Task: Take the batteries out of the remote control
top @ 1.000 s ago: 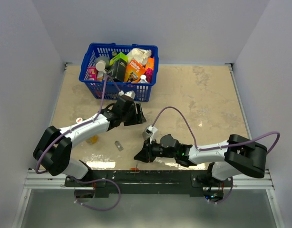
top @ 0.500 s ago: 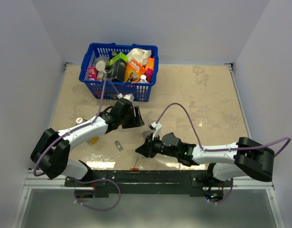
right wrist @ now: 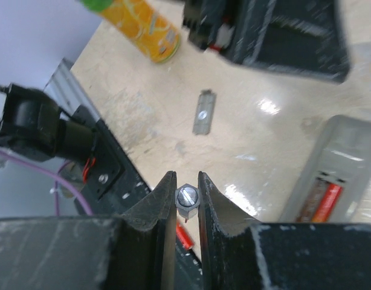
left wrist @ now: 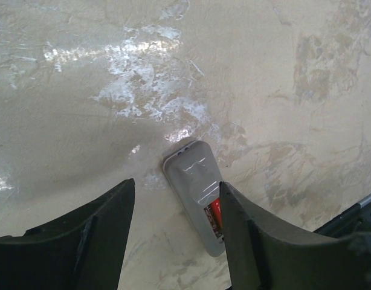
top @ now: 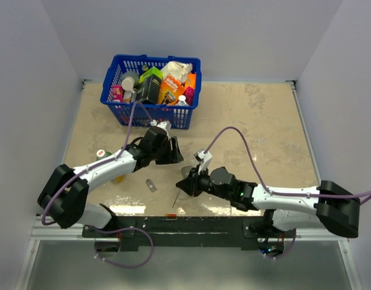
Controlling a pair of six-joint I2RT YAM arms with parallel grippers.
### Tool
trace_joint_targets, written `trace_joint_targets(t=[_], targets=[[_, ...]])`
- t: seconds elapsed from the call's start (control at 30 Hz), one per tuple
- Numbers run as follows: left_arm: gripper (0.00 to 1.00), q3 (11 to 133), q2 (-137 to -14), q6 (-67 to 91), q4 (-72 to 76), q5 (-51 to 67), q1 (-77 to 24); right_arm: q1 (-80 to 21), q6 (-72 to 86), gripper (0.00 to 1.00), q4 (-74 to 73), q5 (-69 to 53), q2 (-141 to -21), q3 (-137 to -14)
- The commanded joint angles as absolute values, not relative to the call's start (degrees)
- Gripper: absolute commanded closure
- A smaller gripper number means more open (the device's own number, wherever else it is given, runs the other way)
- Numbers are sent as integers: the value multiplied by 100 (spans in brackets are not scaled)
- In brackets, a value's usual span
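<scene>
The remote control [left wrist: 194,175] lies back up on the table, and its open recess shows one red-orange battery [left wrist: 213,211]. My left gripper [left wrist: 176,186] is open just above it, one finger on each side, and the right finger hides part of the recess. In the right wrist view the remote [right wrist: 330,172] and the battery inside it [right wrist: 326,202] are at the right. My right gripper [right wrist: 187,181] is shut on the thin grey tool [right wrist: 187,200]. A loose red battery [right wrist: 183,234] lies below it. From above, the remote [top: 187,171] sits between my left gripper [top: 172,154] and my right gripper [top: 184,186].
The small grey cover piece [top: 150,185] lies left of the remote and also shows in the right wrist view [right wrist: 203,112]. An orange bottle [right wrist: 140,27] lies by my left arm. A blue basket [top: 113,90] full of items stands at the back left. The table's front rail [top: 173,225] is close.
My right gripper has moved away from the front edge toward the remote, still holding the tool. My left gripper has come slightly nearer and lower over the remote.
</scene>
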State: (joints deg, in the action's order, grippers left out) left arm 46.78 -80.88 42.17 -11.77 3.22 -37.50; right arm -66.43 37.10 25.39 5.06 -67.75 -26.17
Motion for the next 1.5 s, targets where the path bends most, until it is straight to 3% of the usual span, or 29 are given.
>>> trace_joint_targets(t=[0.0,0.3,0.73,1.0,1.47], targets=[[38,4553,-8173,3999,-634,773,-3718,-6513,3384,100,1865,1738,-6268,-2769],[41,5001,-8710,3753,-510,1125,-3718,-6091,3393,100,1458,2681,-5441,-2444],[42,5273,-8895,3700,-431,1257,-3727,-6012,3481,100,1881,1969,-5818,-2180],[42,5405,-9140,3595,-229,1555,-3718,-6003,3542,100,836,2838,-5880,-2487],[45,5590,-9703,3445,-228,1793,-3779,-5985,3208,100,228,3524,-5818,-2777]])
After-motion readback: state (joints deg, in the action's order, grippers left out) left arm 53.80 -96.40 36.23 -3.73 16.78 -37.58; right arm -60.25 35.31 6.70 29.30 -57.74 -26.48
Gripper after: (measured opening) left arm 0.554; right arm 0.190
